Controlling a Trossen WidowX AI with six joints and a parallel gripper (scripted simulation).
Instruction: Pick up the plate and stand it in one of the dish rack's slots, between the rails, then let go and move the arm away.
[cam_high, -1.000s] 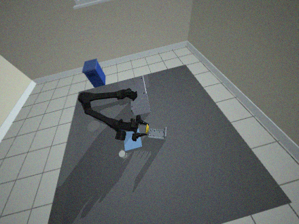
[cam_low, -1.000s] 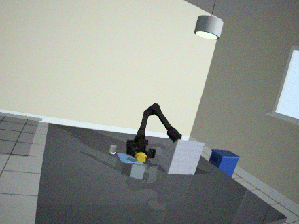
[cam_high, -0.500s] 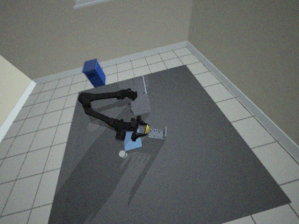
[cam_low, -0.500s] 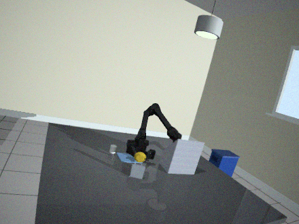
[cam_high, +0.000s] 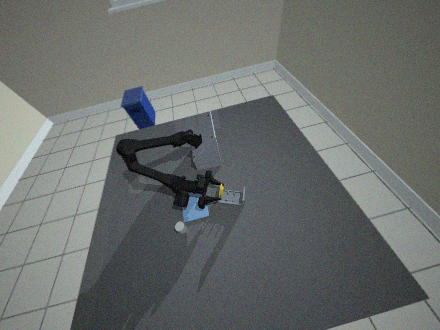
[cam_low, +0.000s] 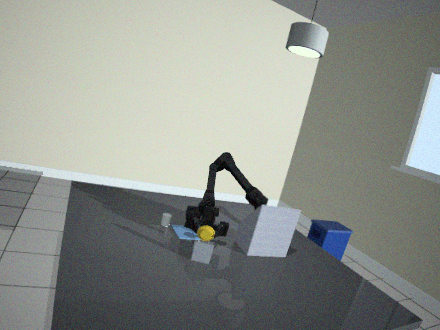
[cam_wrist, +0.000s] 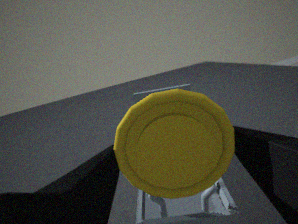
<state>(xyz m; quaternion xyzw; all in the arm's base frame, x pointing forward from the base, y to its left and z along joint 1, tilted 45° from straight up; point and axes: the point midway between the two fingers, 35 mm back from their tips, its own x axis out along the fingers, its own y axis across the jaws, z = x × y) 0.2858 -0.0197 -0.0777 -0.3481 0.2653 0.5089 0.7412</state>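
The yellow plate (cam_high: 221, 191) (cam_low: 206, 233) (cam_wrist: 174, 145) stands on edge, its round face turned to the wrist camera. My gripper (cam_high: 220, 192) (cam_low: 207, 232) (cam_wrist: 172, 142) is shut on it, one finger at each side of the rim. The grey dish rack (cam_high: 244, 194) (cam_low: 201, 253) (cam_wrist: 141, 207) lies just beyond and below the plate. The plate is at the rack's end nearest the arm. The plate hides much of the rack in the wrist view, and I cannot tell whether its lower edge sits in a slot.
A light blue square (cam_high: 195, 214) (cam_low: 182, 232) lies under and beside the gripper. A small white cup (cam_high: 179, 227) (cam_low: 166, 220) stands near it. A large pale box (cam_low: 275, 232) stands beside the arm's base. A blue bin (cam_high: 141, 110) (cam_low: 331, 240) is past the table's edge.
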